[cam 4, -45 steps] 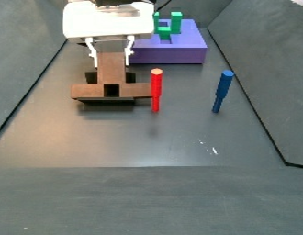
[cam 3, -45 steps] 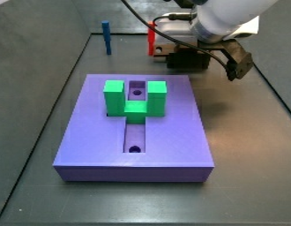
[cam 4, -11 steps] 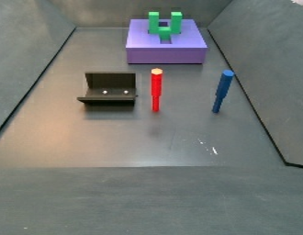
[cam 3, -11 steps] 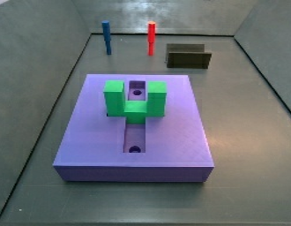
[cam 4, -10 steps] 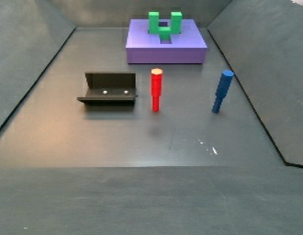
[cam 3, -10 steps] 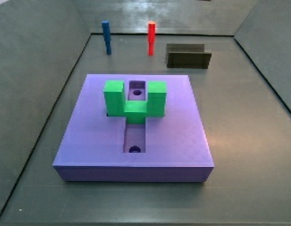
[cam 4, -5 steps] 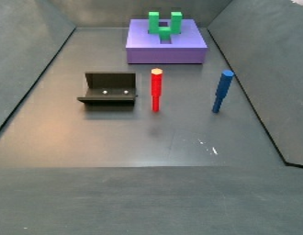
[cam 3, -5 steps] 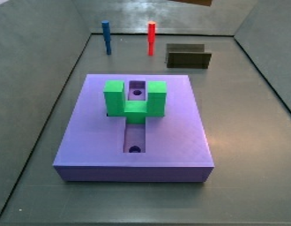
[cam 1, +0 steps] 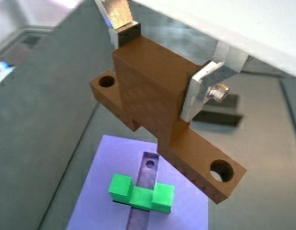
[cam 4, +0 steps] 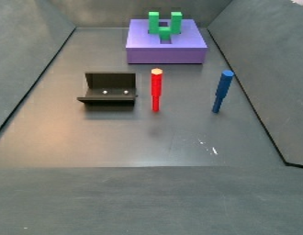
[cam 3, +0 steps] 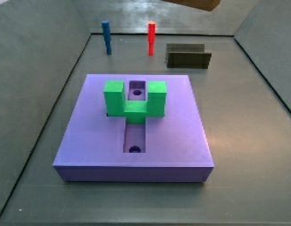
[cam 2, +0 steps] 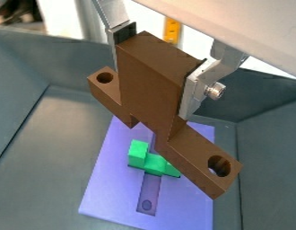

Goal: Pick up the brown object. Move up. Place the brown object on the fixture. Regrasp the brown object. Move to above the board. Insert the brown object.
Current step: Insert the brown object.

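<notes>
Now my gripper, clamped on the brown object, has risen high above the board; insertion comes next.

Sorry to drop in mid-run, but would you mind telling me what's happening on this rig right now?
The gripper is shut on the brown object, holding it in the air high over the board, as both wrist views show. The green block and the slot lie below it. In the side views the fixture sits empty on the floor, with the red peg and blue peg standing nearby. Only a corner of the brown object shows at a side view's top edge; insertion is not yet done.
</notes>
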Available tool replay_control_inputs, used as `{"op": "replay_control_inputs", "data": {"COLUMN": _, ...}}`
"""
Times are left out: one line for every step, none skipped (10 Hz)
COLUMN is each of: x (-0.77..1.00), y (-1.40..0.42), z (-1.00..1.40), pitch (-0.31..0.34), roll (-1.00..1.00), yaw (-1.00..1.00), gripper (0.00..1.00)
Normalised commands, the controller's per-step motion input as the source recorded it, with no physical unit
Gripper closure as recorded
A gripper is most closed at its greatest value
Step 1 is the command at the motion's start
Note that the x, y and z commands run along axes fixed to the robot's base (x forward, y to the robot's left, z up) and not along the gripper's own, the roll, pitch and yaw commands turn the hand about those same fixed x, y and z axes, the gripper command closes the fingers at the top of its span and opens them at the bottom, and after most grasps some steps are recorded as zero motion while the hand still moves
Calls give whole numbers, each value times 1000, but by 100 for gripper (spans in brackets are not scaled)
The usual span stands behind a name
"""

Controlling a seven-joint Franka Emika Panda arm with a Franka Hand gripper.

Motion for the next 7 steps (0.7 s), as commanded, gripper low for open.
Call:
{"op": "replay_control_inputs", "data": {"x": 0, "y": 0, "z": 0, "pitch": -100, "roll": -216, "yaw": -874, "gripper": 100}}
{"op": "replay_control_inputs", "data": {"x": -29, "y": -37, "z": -23, "pitch": -126, "roll": -181, "yaw": -923, "gripper": 100}}
{"op": "replay_control_inputs", "data": {"x": 0, "y": -3, "z": -11, "pitch": -114, "roll": -193, "yaw": -897, "gripper": 100}}
{"op": "replay_control_inputs", "data": {"x": 0, "y": 0, "z": 0, "pitch": -64, "roll": -194, "yaw": -754, "gripper": 100}}
{"op": "replay_control_inputs", "data": {"x": -74, "y": 0, "z": 0, "pitch": -47, "roll": -136, "yaw": -669, "gripper": 100}}
{"op": "replay_control_inputs", "data": {"x": 0, "y": 0, "z": 0, "pitch": 0, "roll": -141, "yaw": -680, "gripper": 100}}
{"op": "replay_control_inputs", "data": {"x": 0, "y": 0, "z": 0, "pitch": 0, "roll": -166, "yaw": -763, "gripper": 100}}
